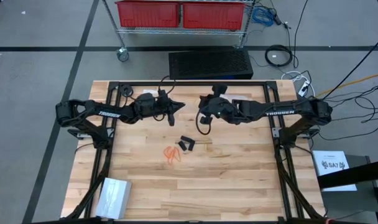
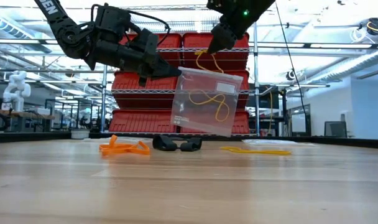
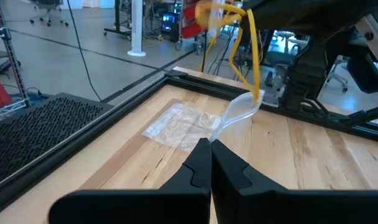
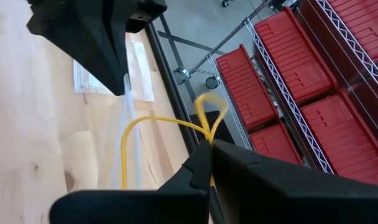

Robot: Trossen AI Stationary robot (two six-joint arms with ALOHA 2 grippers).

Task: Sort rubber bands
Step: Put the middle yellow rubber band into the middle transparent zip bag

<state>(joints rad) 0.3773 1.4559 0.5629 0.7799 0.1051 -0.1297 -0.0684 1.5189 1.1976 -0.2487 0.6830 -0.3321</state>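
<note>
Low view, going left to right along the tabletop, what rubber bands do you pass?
Orange rubber bands → black rubber bands → yellow rubber bands. The clear bag hangs above them, off the table.

Wood table (image 1: 239, 186): orange bands (image 1: 171, 153), black bands (image 1: 187, 145), bags (image 1: 113, 196).

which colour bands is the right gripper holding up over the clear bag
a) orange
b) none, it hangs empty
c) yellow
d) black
c: the right gripper is shut on yellow rubber bands that loop down into the clear bag, which the left gripper pinches by its edge; the orange bands and black bands lie on the table.
</note>
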